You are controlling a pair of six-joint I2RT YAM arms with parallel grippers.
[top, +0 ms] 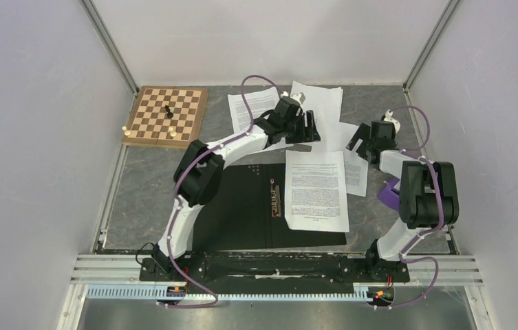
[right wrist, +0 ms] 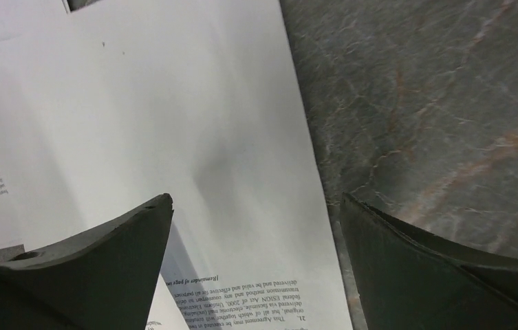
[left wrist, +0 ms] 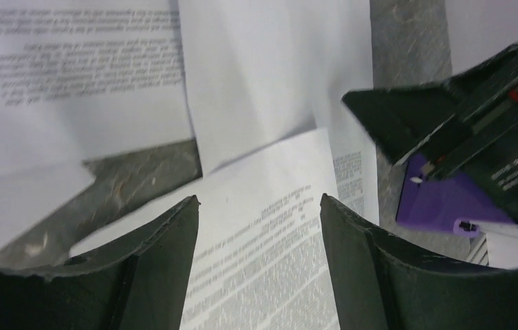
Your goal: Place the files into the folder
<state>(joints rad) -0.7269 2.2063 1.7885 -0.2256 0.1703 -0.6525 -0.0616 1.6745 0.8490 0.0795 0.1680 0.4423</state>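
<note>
Folder (top: 235, 206) lies open, black faces up, at the middle of the worktop's (top: 146, 192) near edge. One sheet (top: 316, 189) lies text up on its right half, far end poking past the folder's far edge. Other sheets (top: 252, 104) overlap toward the far edge, centre to right. Left gripper (left wrist: 259, 206) spread, holding nothing, over those overlapping sheets. Right gripper (right wrist: 256, 206) spread too, empty, one finger over paper, the other over bare worktop toward the right edge. Chessboard (top: 166, 115) sits in the far left corner
</note>
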